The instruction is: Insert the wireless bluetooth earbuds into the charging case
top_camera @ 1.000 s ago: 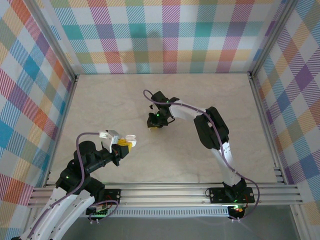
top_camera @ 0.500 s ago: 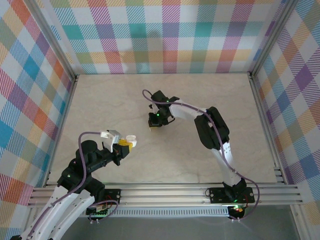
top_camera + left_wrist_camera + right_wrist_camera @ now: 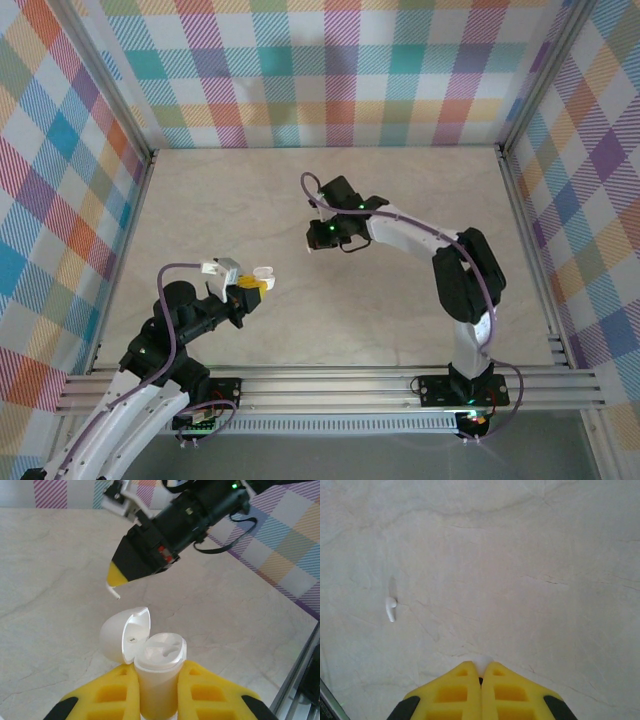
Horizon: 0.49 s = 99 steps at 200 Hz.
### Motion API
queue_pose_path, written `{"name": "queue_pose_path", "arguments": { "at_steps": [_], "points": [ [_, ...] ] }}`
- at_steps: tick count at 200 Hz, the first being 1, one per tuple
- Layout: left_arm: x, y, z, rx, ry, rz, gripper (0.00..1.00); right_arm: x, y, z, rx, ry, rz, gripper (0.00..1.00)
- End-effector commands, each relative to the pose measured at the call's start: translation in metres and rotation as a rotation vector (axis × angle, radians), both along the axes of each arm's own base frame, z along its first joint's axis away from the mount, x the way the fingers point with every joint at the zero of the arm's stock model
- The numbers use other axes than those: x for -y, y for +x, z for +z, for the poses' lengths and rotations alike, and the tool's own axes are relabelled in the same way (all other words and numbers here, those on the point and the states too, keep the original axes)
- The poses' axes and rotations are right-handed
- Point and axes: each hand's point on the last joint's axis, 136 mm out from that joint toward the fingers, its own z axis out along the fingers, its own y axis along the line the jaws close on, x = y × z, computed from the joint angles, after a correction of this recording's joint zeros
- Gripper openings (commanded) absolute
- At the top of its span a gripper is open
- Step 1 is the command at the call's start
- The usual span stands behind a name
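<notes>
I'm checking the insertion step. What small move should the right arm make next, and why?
Probably carry the right gripper across until it sits over the charging case. It is shut on a white earbud whose stem pokes out, but it hangs off to one side of the case. The left gripper holds the case with its lid open.

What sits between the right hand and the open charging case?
Nothing. In the left wrist view, the stretch between the right hand, pinching a white earbud, and the charging case is bare, table behind.
</notes>
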Motion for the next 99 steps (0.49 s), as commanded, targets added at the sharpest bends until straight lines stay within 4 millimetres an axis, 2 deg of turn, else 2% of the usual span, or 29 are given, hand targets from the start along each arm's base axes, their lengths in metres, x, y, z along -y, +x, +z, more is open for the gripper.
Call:
{"name": "queue_pose_path", "arguments": {
  "at_steps": [1,29,47,99],
  "points": [
    [0.004,0.004,0.004,0.007,-0.055,0.002,0.00,0.002,-0.005,0.025,0.090,0.039,0.033,0.00],
    [0.008,0.003,0.005,0.022,-0.080,-0.015,0.00,0.006,-0.015,0.049,0.147,0.094,0.059,0.00],
    [0.009,0.003,0.009,0.052,-0.089,-0.027,0.00,0.007,-0.023,0.071,0.197,0.150,0.083,0.00],
    [0.024,-0.003,0.034,0.161,-0.120,-0.133,0.00,0.004,-0.067,0.155,0.430,0.336,0.233,0.00]
  ]
}}
